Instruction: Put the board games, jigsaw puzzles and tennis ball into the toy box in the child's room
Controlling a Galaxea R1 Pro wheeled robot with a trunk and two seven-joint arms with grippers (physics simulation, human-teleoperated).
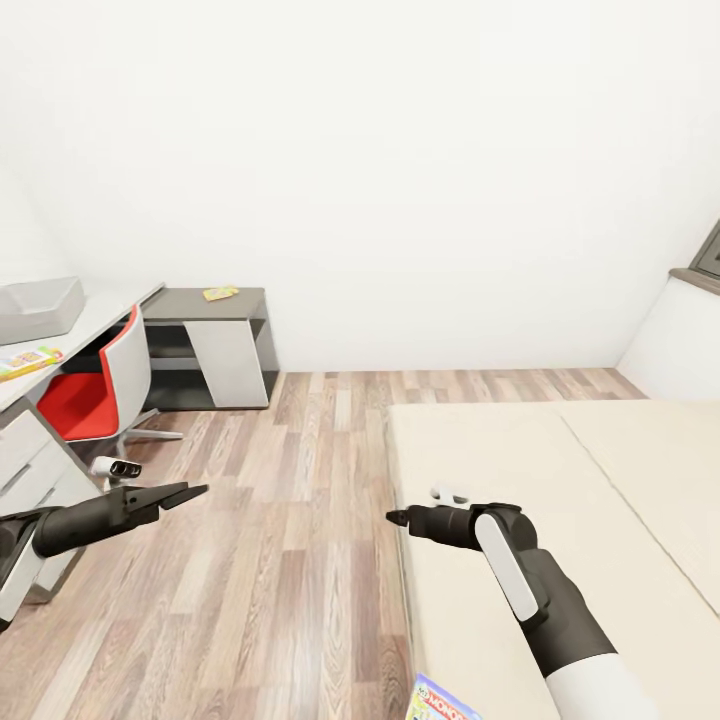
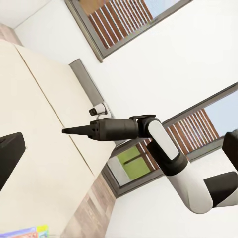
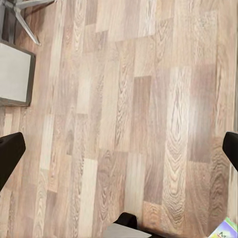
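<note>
Flanking bare floor — chair, bed.

walls: plain white | floor: wood planks | chair: red-and-white | windows: grey-framed, slatted

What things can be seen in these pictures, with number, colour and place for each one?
toy box: one, pale grey, on the table at far left.
table: one, grey-white, along the left wall, joined to a dark grey shelf section.
jigsaw puzzle: one, yellow with pink, on the dark shelf section.
flat colourful toy: one, on the table near the toy box; kind unclear.
chair: one, red and white, at the table.
bed: one, cream-beige, at right.
Monopoly game: one, purple-blue, on the near edge of the bed.
floor: wood planks, in the middle.
window: slatted, shown in the left wrist view.
left tool: black, empty, over the floor.
right tool: black, empty, at the bed's edge.
</note>
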